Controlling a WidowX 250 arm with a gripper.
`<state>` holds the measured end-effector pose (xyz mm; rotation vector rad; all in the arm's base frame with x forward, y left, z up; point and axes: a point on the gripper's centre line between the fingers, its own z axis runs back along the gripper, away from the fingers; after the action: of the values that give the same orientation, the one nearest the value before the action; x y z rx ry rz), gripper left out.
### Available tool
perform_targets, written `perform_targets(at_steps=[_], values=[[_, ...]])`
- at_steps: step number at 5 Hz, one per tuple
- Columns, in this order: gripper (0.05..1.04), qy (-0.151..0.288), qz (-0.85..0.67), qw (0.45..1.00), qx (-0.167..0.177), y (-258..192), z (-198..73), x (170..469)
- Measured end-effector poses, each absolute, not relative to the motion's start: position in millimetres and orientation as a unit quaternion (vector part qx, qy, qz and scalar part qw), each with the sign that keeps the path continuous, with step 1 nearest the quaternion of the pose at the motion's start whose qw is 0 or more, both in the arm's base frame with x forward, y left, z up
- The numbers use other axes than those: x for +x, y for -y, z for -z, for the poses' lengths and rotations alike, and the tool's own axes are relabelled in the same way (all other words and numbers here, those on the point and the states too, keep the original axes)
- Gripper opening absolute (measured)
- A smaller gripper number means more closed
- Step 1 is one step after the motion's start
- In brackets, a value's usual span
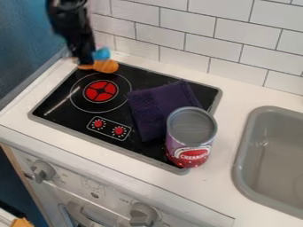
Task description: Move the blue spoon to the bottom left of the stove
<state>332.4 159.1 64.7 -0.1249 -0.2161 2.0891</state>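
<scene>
Because the blue spoon (pixel 102 53) nearly meets the orange utensil (pixel 107 66), the claw (pixel 86 62) could drag both; whether it's wide or narrow, I cannot tell.

White brick-patterned tiles (pixel 195 36) beside a deep blue wall (pixel 22 53).

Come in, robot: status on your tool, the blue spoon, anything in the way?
Tool at stove's back-left corner. Blue spoon beside it, grip unclear. Orange utensil close by, possible snag.
</scene>
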Motion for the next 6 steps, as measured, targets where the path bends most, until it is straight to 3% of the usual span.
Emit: perform_targets(at_steps=[1, 2, 3, 5, 6], values=[[0.328, 0.098, -0.918, 0.379, -0.066, -171, -66, 301], [0.328, 0.11, -0.959, 0.257, -0.036, -177, -62, 287], [0.328, 0.113, -0.982, 0.15, 0.018, -169, -48, 280], [0.328, 0.09, -0.989, 0.102, 0.058, -172, -24, 285], [0.394, 0.079, -0.99, 0.103, 0.054, -170, -22, 288]])
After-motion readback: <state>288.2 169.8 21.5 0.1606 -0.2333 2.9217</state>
